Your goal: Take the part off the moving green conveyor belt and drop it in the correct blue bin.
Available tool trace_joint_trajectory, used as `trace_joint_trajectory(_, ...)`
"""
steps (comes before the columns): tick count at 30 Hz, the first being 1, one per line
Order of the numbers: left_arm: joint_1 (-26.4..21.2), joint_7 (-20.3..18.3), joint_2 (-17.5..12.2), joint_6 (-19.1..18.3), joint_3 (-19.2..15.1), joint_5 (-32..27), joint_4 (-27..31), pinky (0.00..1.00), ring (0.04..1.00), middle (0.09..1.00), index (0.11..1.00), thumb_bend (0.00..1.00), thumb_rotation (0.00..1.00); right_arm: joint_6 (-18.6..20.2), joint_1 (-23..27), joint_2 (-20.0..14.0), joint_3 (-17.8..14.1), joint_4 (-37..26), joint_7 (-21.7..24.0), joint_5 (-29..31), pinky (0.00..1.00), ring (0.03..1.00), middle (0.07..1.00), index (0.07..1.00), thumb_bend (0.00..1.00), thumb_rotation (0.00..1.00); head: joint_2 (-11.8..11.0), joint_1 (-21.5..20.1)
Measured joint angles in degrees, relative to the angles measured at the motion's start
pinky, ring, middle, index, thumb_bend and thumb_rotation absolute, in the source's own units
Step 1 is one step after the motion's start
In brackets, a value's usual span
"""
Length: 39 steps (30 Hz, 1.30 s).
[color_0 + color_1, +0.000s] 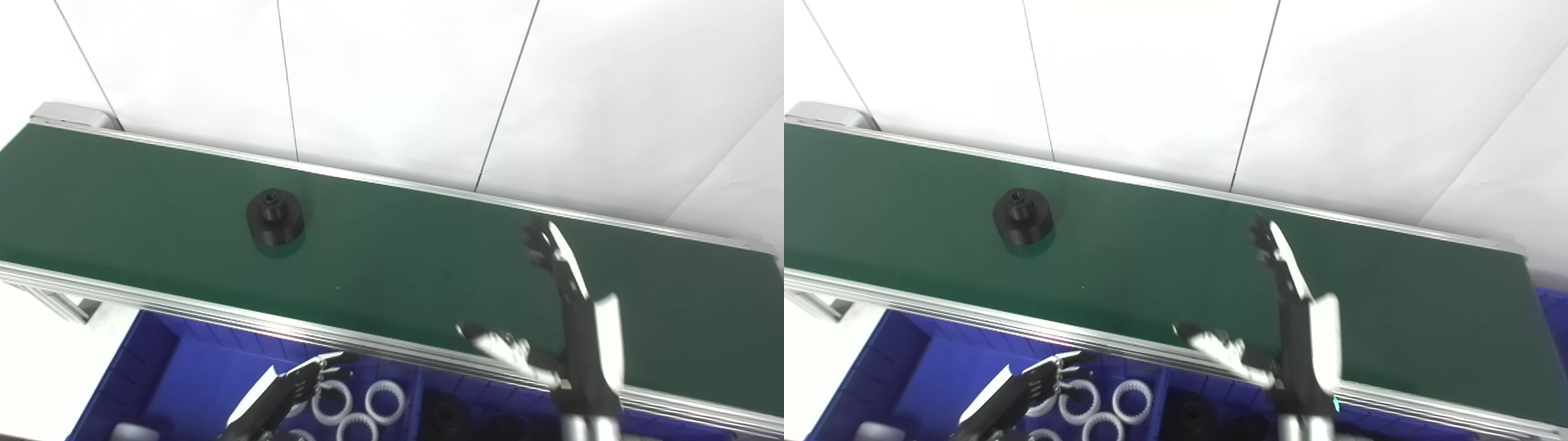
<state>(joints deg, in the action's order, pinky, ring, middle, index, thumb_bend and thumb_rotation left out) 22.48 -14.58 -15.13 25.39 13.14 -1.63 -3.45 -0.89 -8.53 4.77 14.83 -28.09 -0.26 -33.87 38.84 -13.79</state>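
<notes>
A black round part with a raised hub [275, 218] rides on the green conveyor belt [398, 257], left of centre; it also shows in the right eye view [1022, 216]. My right hand [563, 312] is raised over the belt's right half, open, fingers and thumb spread wide, holding nothing, well to the right of the part. My left hand [294, 389] hangs low below the belt's near rail, over the blue bin [141, 373], fingers loosely apart and empty.
The blue bin holds several white toothed rings [358, 407] in one compartment and dark parts [447, 416] in the compartment to the right. A white object [131, 432] lies at the bin's bottom left. Aluminium rails [184, 309] edge the belt. A white panelled wall stands behind.
</notes>
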Motion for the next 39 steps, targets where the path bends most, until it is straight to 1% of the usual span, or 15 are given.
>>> trace_joint_trajectory(1, -0.19, -1.16, 0.21, 0.00, -0.88, -0.44, -0.11, 0.72, 0.843, 0.903, 0.857, 0.87, 0.08, 1.48, 1.55, 0.35, 0.04, 0.03, 0.85, -0.42, 0.74, 0.798, 0.829, 0.922, 0.82, 0.38, 0.53, -0.79)
trace_joint_trajectory(3, -0.25, -3.87, 1.10, -0.01, -3.32, -1.98, -0.12, 0.74, 0.857, 0.912, 0.862, 0.86, 0.08, 4.05, 4.79, 1.37, 0.18, 0.77, 2.01, -1.26, 0.72, 0.786, 0.826, 0.923, 0.82, 0.35, 0.62, -0.98)
trace_joint_trajectory(4, -0.23, -5.89, 1.72, -0.01, -4.63, -2.77, -0.13, 0.75, 0.861, 0.914, 0.864, 0.85, 0.08, 5.02, 5.74, 1.74, 0.25, 1.42, 2.19, -1.39, 0.71, 0.782, 0.825, 0.923, 0.82, 0.35, 1.06, -1.67)
trace_joint_trajectory(7, -0.24, -11.27, 3.51, -0.01, -8.21, -4.86, -0.20, 0.76, 0.865, 0.916, 0.872, 0.84, 0.09, 7.10, 8.83, 2.72, 0.78, 5.47, 2.83, -2.81, 0.70, 0.776, 0.824, 0.930, 0.81, 0.35, 1.76, -2.21)
trace_joint_trajectory(9, -0.23, -13.82, 4.64, -0.01, -10.21, -4.97, -0.21, 0.79, 0.874, 0.909, 0.869, 0.83, 0.11, 8.13, 10.65, 3.03, 1.41, 7.70, 2.99, -4.34, 0.70, 0.781, 0.822, 0.921, 0.83, 0.37, 1.42, -2.29)
trace_joint_trajectory(11, -0.13, -15.88, 5.70, -0.01, -12.07, -4.85, -0.20, 0.78, 0.869, 0.903, 0.866, 0.83, 0.12, 9.45, 13.28, 3.43, 1.94, 10.75, 3.16, -5.51, 0.69, 0.780, 0.828, 0.920, 0.84, 0.38, 1.24, -2.38)
trace_joint_trajectory(14, -0.12, -16.58, 6.42, -0.01, -13.27, -2.98, 0.10, 0.74, 0.839, 0.890, 0.861, 0.82, 0.14, 11.87, 17.33, 4.08, 2.26, 14.30, 3.44, -6.24, 0.68, 0.774, 0.829, 0.919, 0.85, 0.39, 1.15, -2.65)
trace_joint_trajectory(19, -0.03, -17.66, 7.65, -0.01, -14.44, -2.09, 0.47, 0.73, 0.828, 0.882, 0.844, 0.84, 0.13, 14.67, 24.58, 4.17, 3.35, 21.09, 4.59, -7.63, 0.70, 0.800, 0.840, 0.934, 0.88, 0.43, 0.45, -4.40)
trace_joint_trajectory(21, 0.00, -18.19, 8.24, -0.01, -14.61, -2.14, 0.42, 0.72, 0.833, 0.883, 0.847, 0.84, 0.13, 15.84, 26.75, 4.17, 3.94, 23.26, 5.38, -7.66, 0.68, 0.798, 0.858, 0.936, 0.90, 0.43, 0.45, -5.10)
trace_joint_trajectory(23, -0.06, -19.60, 8.39, -0.01, -14.99, -2.36, 0.21, 0.71, 0.831, 0.882, 0.849, 0.83, 0.12, 17.32, 28.87, 4.17, 4.43, 26.19, 5.98, -7.63, 0.66, 0.791, 0.868, 0.941, 0.90, 0.44, -0.43, -5.28)
trace_joint_trajectory(27, -0.17, -20.13, 8.92, -0.01, -15.73, -2.12, -0.16, 0.68, 0.810, 0.872, 0.849, 0.82, 0.14, 18.08, 31.33, 3.75, 5.32, 29.14, 6.29, -7.80, 0.67, 0.782, 0.853, 0.943, 0.91, 0.46, -1.22, -4.50)
trace_joint_trajectory(30, -0.25, -20.03, 9.22, -0.01, -15.17, -1.45, -0.17, 0.68, 0.805, 0.866, 0.851, 0.82, 0.14, 18.28, 32.86, 3.16, 6.75, 31.14, 6.55, -8.75, 0.69, 0.788, 0.850, 0.946, 0.91, 0.47, -1.49, -3.79)
trace_joint_trajectory(33, -0.28, -19.74, 9.23, -0.01, -14.29, -0.40, -0.16, 0.66, 0.786, 0.856, 0.851, 0.82, 0.15, 19.17, 34.15, 2.45, 8.00, 32.80, 8.18, -9.25, 0.68, 0.813, 0.855, 0.938, 0.91, 0.45, -1.84, -2.21)
trace_joint_trajectory(37, -0.36, -19.31, 9.22, 0.00, -13.60, -0.37, -0.21, 0.62, 0.765, 0.860, 0.853, 0.83, 0.14, 19.67, 35.28, 1.74, 9.23, 35.17, 9.38, -9.19, 0.75, 0.828, 0.871, 0.940, 0.92, 0.45, -1.92, -0.72)
trace_joint_trajectory(39, -0.42, -18.85, 9.22, -0.01, -13.28, -0.37, -0.38, 0.61, 0.753, 0.859, 0.851, 0.83, 0.15, 19.68, 35.85, 1.06, 10.41, 36.94, 10.33, -9.18, 0.75, 0.839, 0.883, 0.940, 0.93, 0.45, -1.66, -0.19)
